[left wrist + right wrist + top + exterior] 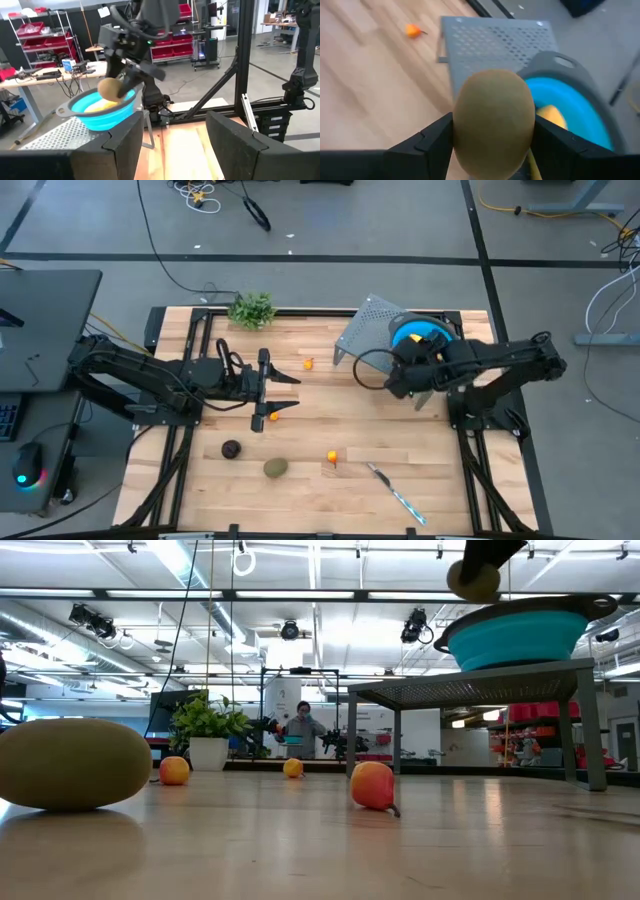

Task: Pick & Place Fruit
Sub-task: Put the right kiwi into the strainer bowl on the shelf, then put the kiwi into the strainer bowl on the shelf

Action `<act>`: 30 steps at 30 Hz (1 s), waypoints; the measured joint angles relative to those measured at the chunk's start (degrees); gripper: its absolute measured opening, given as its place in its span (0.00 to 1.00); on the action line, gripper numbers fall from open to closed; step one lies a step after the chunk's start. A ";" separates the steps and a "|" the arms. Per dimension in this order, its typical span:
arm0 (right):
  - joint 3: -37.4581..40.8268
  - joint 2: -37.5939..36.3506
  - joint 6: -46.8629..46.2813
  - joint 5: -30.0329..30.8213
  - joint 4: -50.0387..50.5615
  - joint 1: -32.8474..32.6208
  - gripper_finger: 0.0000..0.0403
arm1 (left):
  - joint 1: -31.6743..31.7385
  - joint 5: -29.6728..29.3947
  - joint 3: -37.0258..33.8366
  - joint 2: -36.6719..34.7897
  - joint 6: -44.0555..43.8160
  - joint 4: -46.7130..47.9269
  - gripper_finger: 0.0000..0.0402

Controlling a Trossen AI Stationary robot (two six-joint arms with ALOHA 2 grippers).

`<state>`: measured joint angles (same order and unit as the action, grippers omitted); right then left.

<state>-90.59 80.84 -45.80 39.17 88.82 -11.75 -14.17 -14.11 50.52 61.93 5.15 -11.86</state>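
Grey floor (400,220) with cables; red-bin shelves (35,35) under ceiling lights (290,630).

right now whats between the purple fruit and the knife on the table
In the high view, an olive-green oval and a small orange fruit lie between the dark purple ball and the knife.

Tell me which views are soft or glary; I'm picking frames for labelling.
Right wrist view: the held olive-green fruit fills the frame, blurred. Low view: bright ceiling lights glare, the near green fruit is soft. High view: even light, faint shadows under the arms.
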 joint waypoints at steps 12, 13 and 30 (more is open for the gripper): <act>0.59 -1.09 5.31 -2.50 1.21 6.98 0.63 | -0.15 0.02 0.00 0.00 -4.61 3.17 0.56; 0.61 -1.08 5.92 -3.31 1.20 7.36 0.64 | -0.30 0.00 0.00 0.00 -5.09 3.59 0.56; 0.63 -1.64 10.21 -8.51 -1.75 8.55 0.70 | -4.57 -4.28 0.00 0.00 -6.77 5.92 0.56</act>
<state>-89.95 79.20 -35.60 30.66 87.07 -3.20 -18.74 -18.39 50.52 61.93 -1.63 -5.94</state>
